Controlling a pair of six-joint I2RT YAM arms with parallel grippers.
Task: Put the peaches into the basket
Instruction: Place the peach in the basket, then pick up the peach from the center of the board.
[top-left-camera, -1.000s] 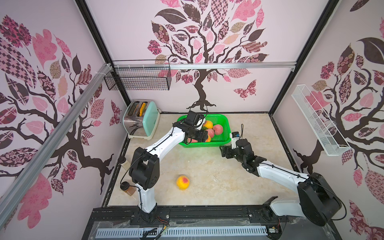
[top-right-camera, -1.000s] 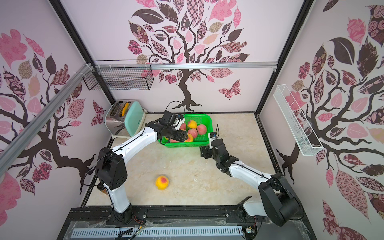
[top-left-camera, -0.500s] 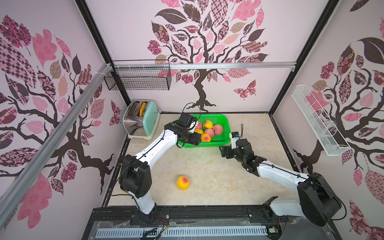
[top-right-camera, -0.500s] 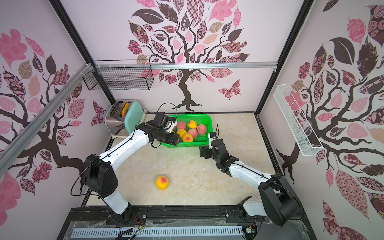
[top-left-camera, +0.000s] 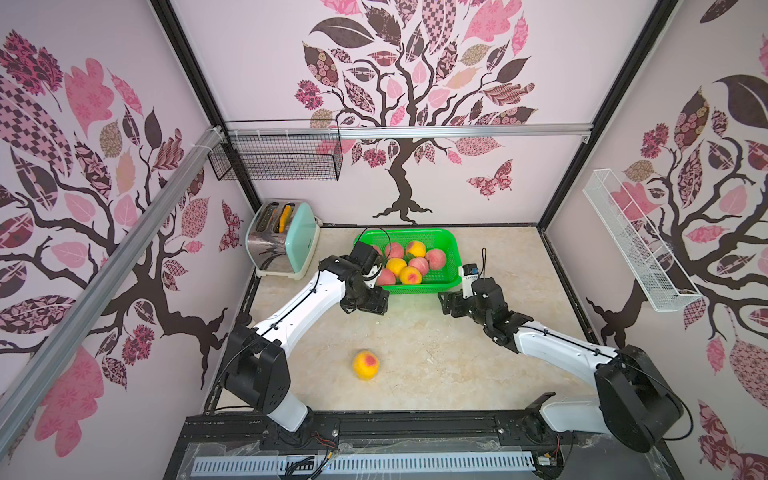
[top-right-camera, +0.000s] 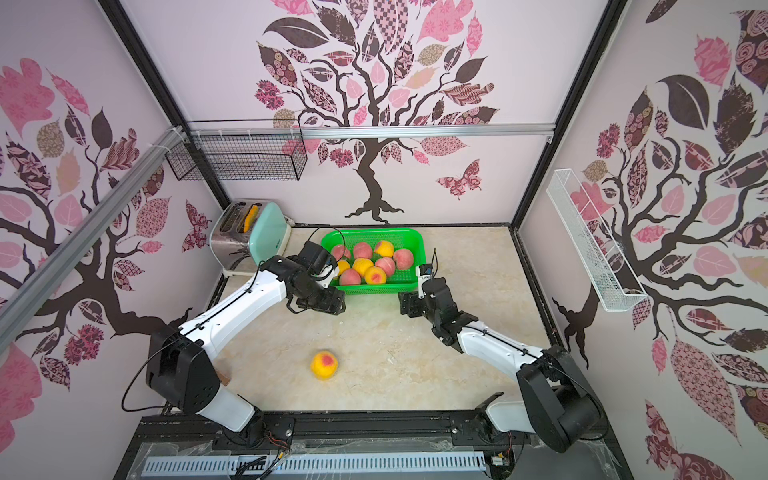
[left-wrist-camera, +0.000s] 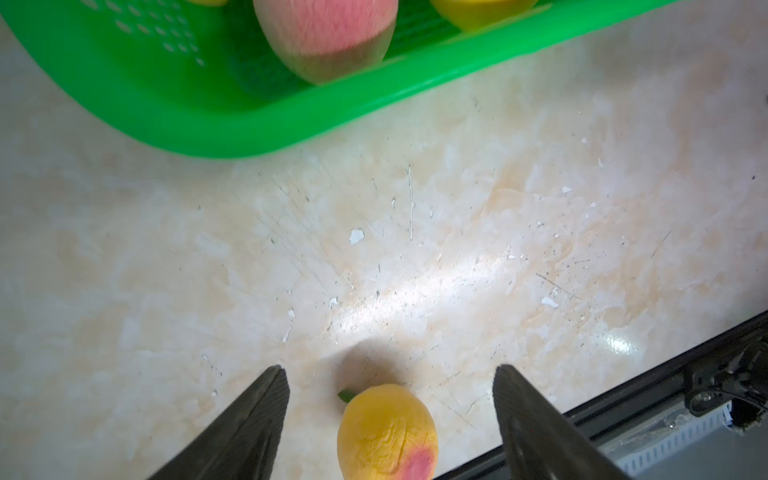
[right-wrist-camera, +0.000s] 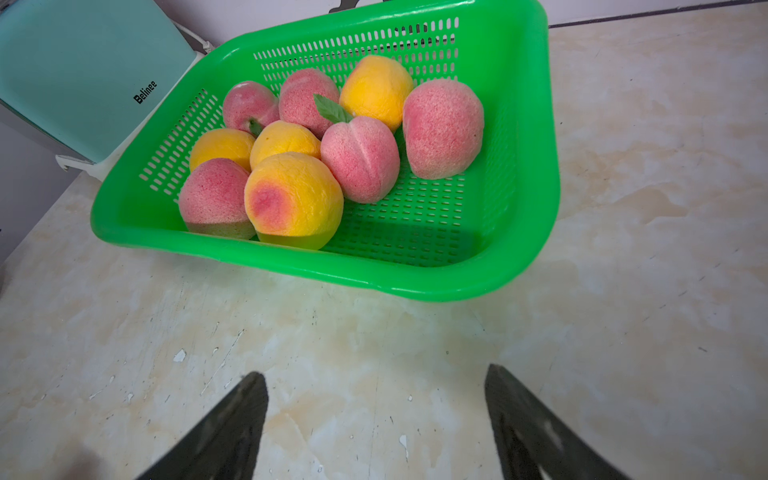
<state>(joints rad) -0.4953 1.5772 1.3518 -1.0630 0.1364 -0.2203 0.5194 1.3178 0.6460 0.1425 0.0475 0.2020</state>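
top views: high, looking down | wrists: low, close, seemingly share basket (right-wrist-camera: 324, 270) rim

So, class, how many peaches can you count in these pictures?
10. Nine peaches sit in the basket, bunched toward the toaster; one peach lies alone on the table, nearer the front. None seems hidden.

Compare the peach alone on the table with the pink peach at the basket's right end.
The lone peach is yellow-orange with a red blush; the pink peach is fuzzy pink. The lone peach lies on the table, apart from everything; the pink peach sits in the green basket among other peaches. Both are round, and neither is held.
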